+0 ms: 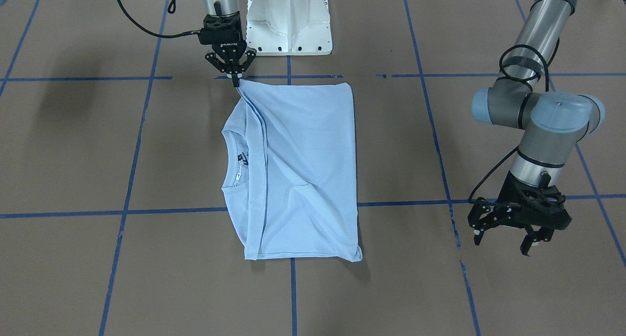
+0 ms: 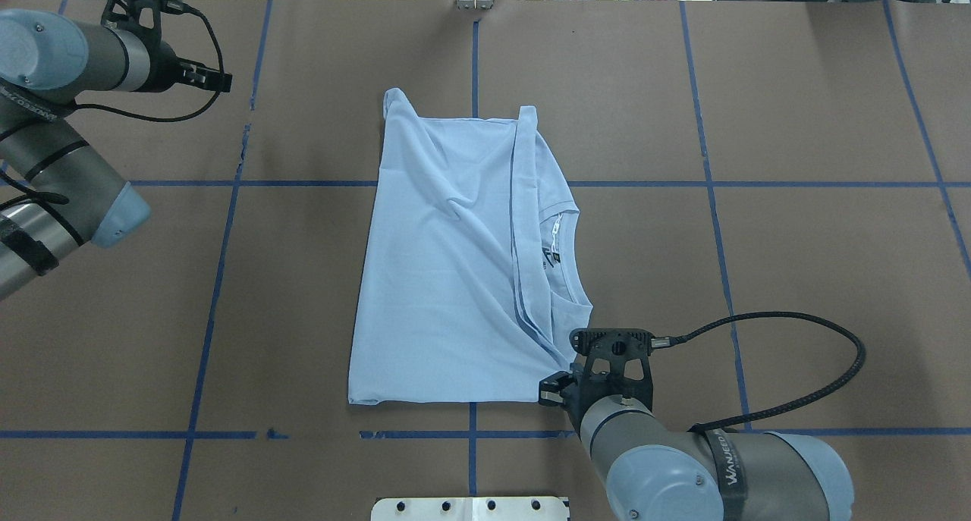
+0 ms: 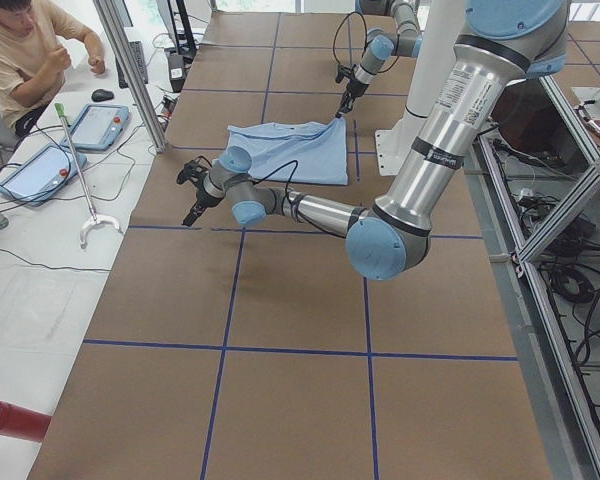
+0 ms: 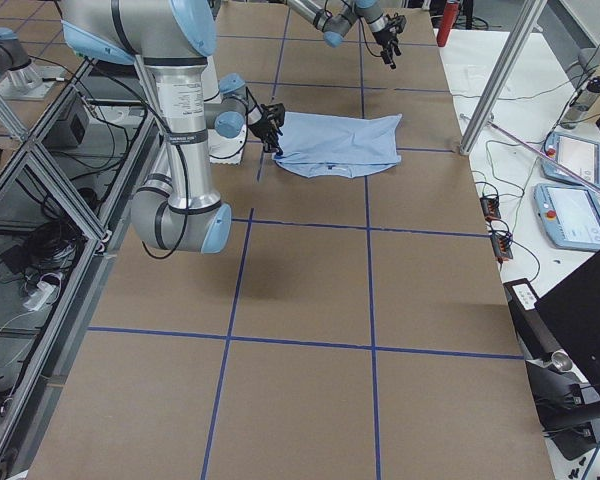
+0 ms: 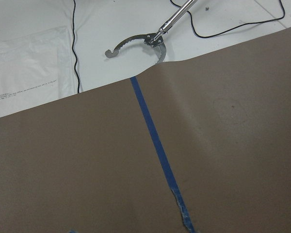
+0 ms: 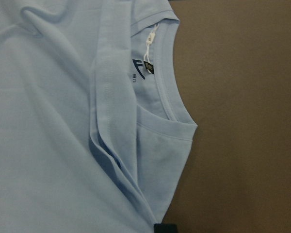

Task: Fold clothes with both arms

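One T-shirt (image 1: 303,169), one right claw (image 1: 237,80) pinching it, one left claw (image 1: 502,243) spread.

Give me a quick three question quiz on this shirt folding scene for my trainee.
1. True or false: the left pincer hangs open, clear of the T-shirt.
2. The right pincer is pinching the T-shirt at: A) a corner, B) its middle, C) nowhere.
3. Fill in: the collar lies on the robot's ____ side of the T-shirt.
Key: 1 true; 2 A; 3 right.
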Controlling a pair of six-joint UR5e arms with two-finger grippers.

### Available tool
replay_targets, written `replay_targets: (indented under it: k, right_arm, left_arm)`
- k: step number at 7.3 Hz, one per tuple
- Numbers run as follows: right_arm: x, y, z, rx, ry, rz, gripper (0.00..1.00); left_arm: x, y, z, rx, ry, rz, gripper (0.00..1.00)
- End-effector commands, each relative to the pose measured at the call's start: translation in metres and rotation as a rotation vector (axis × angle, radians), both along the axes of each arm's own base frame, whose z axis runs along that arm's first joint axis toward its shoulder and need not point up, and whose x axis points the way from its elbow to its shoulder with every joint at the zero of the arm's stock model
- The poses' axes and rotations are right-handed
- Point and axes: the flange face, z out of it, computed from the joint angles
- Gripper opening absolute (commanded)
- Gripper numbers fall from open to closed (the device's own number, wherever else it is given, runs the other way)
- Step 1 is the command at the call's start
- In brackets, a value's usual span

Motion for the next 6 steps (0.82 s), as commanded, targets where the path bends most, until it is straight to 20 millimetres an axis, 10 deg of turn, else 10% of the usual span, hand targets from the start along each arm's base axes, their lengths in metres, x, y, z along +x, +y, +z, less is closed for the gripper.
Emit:
replay_targets:
  k: [1,2,3,4,6]
  right_arm:
    - [0.005,0.024,0.026,-0.072,-0.023,0.089,0.0]
    - [0.0,0.037,0.027,-0.093,-0.046,0.122,0.0]
    - [-0.002,0.042,0.028,-0.076,-0.047,0.133,0.99]
    - [-0.001,0.04,0.017,-0.074,-0.064,0.126,1.0]
    - [0.015,-0.027,-0.027,-0.044,-0.101,0.132,1.0]
  left_arm:
    - [0.0,0.0,0.0,0.0,0.0,0.0,1.0]
    - [0.0,0.0,0.0,0.0,0.0,0.0,1.0]
    - [0.0,0.0,0.0,0.0,0.0,0.0,1.0]
    - [0.0,0.0,0.0,0.0,0.0,0.0,1.0]
    - [0.008,0.003,-0.009,-0.055,0.075,0.019,1.0]
